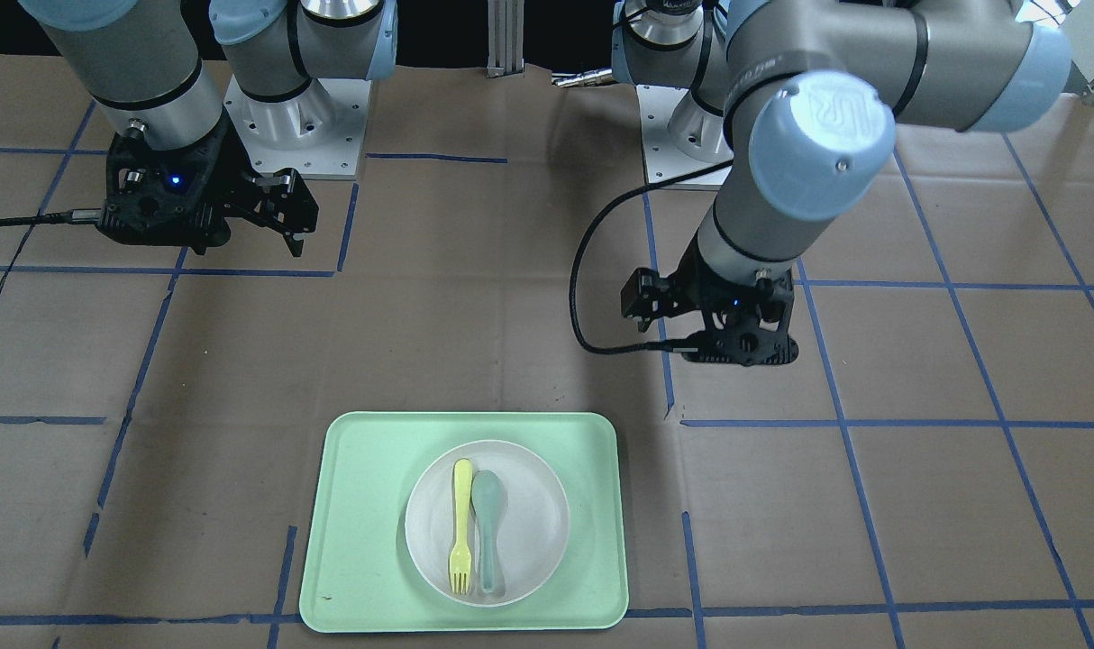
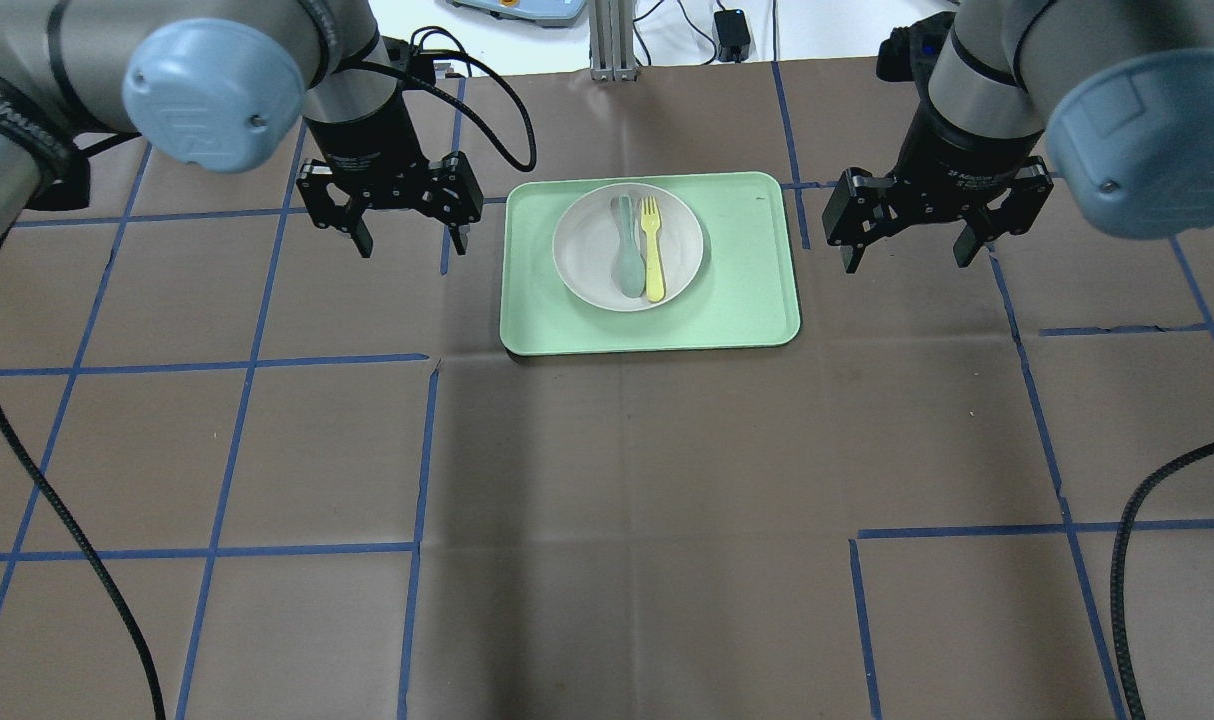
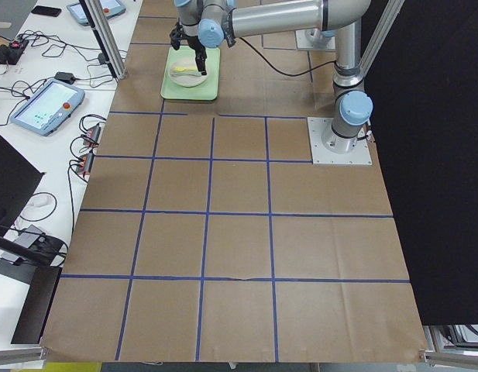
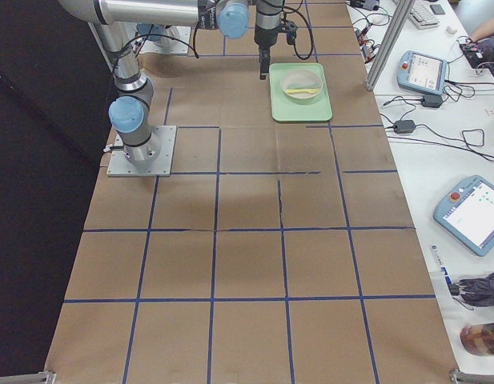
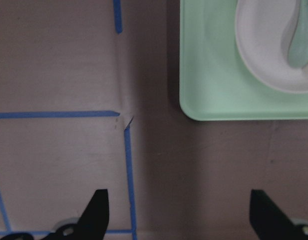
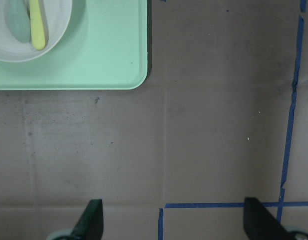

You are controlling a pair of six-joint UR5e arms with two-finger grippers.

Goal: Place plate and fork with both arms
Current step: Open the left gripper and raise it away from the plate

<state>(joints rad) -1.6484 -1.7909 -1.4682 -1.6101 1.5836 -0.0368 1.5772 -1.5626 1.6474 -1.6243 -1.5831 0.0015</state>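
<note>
The off-white plate (image 2: 683,240) lies on the mint-green tray (image 2: 747,295) at the table's far middle. The pale-yellow fork (image 2: 653,250) lies in the plate beside a grey-green spoon (image 2: 627,255). They also show in the front view: plate (image 1: 533,505), fork (image 1: 461,523). My left gripper (image 2: 412,245) hovers open and empty just left of the tray. My right gripper (image 2: 909,260) hovers open and empty just right of it. The left wrist view shows the tray's corner (image 5: 218,75) and the plate's edge (image 5: 263,50). The right wrist view shows the fork (image 6: 38,25) in the plate.
The table is covered in brown paper with a grid of blue tape. Black cables (image 2: 27,470) trail from both arms. The arm bases (image 1: 295,135) stand at the robot's side. Operator benches with pendants (image 4: 471,212) lie beyond the far edge.
</note>
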